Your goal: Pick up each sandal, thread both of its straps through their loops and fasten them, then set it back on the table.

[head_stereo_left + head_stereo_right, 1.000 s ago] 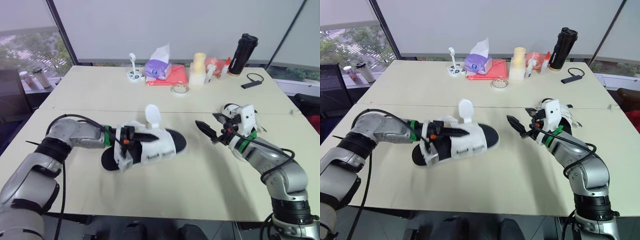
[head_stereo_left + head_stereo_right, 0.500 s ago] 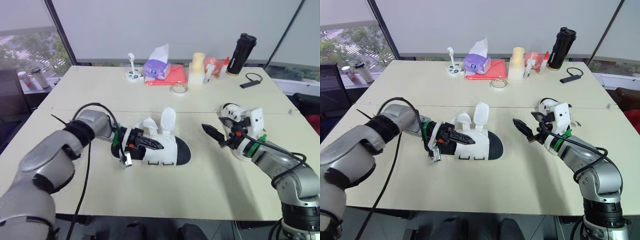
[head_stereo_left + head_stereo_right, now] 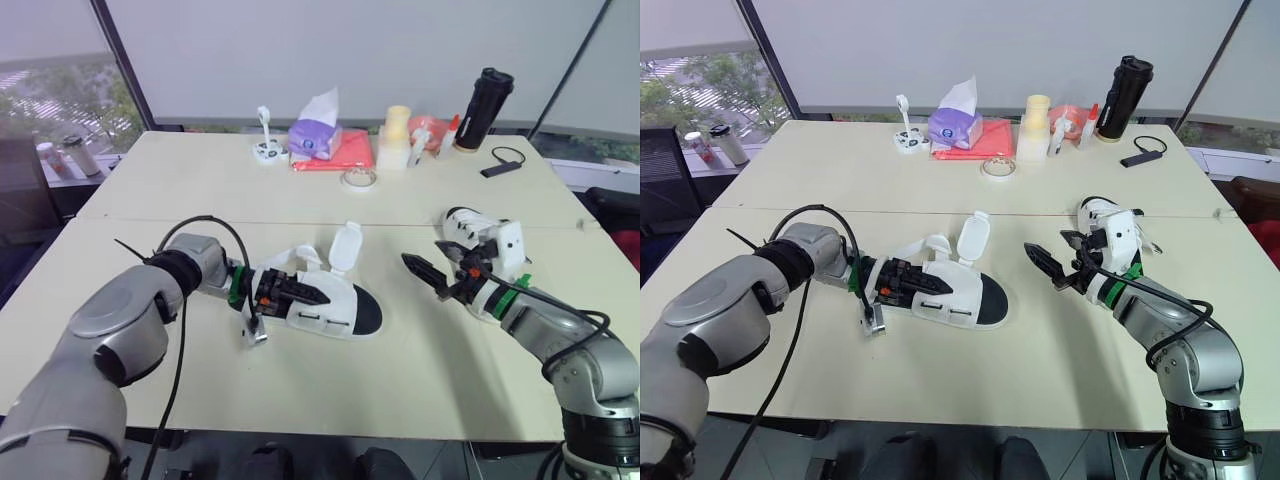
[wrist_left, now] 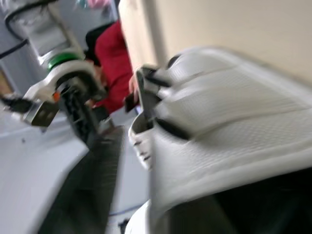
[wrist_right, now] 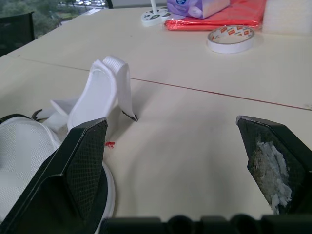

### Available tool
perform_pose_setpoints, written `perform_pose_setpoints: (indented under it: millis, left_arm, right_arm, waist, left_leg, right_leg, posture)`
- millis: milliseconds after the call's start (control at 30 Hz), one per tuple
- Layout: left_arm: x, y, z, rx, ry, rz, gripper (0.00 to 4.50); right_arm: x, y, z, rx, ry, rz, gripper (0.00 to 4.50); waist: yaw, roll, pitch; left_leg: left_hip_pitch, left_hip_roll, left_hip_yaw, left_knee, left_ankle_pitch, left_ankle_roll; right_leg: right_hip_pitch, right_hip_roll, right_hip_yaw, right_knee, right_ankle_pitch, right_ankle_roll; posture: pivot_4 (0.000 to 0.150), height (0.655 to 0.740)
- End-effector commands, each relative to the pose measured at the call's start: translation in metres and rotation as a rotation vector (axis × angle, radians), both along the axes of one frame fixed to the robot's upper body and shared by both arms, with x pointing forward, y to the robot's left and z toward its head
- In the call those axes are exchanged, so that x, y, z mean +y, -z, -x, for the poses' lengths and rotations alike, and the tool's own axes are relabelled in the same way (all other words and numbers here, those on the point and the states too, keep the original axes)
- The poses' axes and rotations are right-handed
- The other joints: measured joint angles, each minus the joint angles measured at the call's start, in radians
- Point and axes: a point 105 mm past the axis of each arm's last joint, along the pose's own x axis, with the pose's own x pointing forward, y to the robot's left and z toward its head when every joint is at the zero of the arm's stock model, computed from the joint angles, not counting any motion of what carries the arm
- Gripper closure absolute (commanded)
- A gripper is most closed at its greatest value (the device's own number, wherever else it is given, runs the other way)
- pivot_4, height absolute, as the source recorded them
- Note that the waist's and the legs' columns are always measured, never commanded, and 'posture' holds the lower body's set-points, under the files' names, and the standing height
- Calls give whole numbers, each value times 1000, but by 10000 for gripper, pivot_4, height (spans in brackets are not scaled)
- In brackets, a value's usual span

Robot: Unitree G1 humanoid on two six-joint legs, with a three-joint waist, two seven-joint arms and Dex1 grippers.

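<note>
left tool (image 3: 305,293) is letting go of the sandal (image 3: 340,308). Its black fingers are opening from the white upper at the heel end, tips pointing along the shoe toward the toe. The sandal is sitting sole-down on the worktop (image 3: 200,190), with black sole showing around the toe just past the left tool's tips. One strap (image 3: 345,247) is standing upright off the far side of the upper, unfastened, flap end in the air. A shorter strap (image 3: 303,256) is curling up beside it, nearer the left tool's wrist. The left wrist view is looking along the mesh upper, which is pressing close against that tool's fingers (image 4: 92,180).

right tool (image 3: 432,262) is holding open over the worktop and carrying nothing. Its fingers (image 5: 85,165) are spreading wide with bare worktop between them. The tips are pointing at the sandal's toe, near but not touching. In that tool's own camera the upright strap is sitting ahead of the tips, off toward one finger, and the sandal's toe edge is lying just by that same finger. The second sandal (image 3: 478,228) is lying behind the right tool, beside its wrist and partly hidden by the arm. Can't tell the state of its straps.

Sitting well beyond both tools, on the far side of the worktop: tape roll (image 3: 360,178), purple tissue box (image 3: 316,137) on a red folder (image 3: 348,152), black bottle (image 3: 487,108), black cable (image 3: 503,163).
</note>
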Motion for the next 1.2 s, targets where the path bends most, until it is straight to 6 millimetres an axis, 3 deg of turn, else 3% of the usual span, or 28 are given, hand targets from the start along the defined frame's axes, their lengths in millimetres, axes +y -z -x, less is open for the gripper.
perform_pose_setpoints:
  millis: [33, 600, 733, 1033, 1200]
  left_arm:
    - [-3, -13, -2, 15, -29, 37, 497]
    - [-27, -25, 11, 167, -94, 64, 497]
    - [-24, -27, 4, 200, -165, 71, 497]
    - [-38, -36, 22, 266, -121, 103, 497]
    - [-24, -23, 11, 283, -227, 24, 497]
  right_arm:
    - [-1, -12, 0, -35, -17, -9, 0]
    - [9, -6, -3, -20, -45, -35, 0]
    - [10, -2, -1, 2, -58, -36, 0]
    - [14, 1, -2, 5, -64, -35, 0]
    - [14, 3, -2, 8, -67, -11, 0]
  waist:
    - [0, 0, 0]
    - [-3, 0, 0]
    - [-3, 0, 0]
    - [-4, 0, 0]
    - [-5, 0, 0]
  left_leg:
    - [0, 0, 0, 0, 0, 0]
    - [0, 0, 0, 0, 0, 0]
    - [0, 0, 0, 0, 0, 0]
    - [0, 0, 0, 0, 0, 0]
    - [0, 0, 0, 0, 0, 0]
  right_leg:
    - [0, 0, 0, 0, 0, 0]
    - [0, 0, 0, 0, 0, 0]
    - [0, 0, 0, 0, 0, 0]
    - [0, 0, 0, 0, 0, 0]
    - [0, 0, 0, 0, 0, 0]
  posture:
    - [1500, 7400]
    - [1500, 7400]
    - [1500, 7400]
    - [1500, 7400]
    - [1500, 7400]
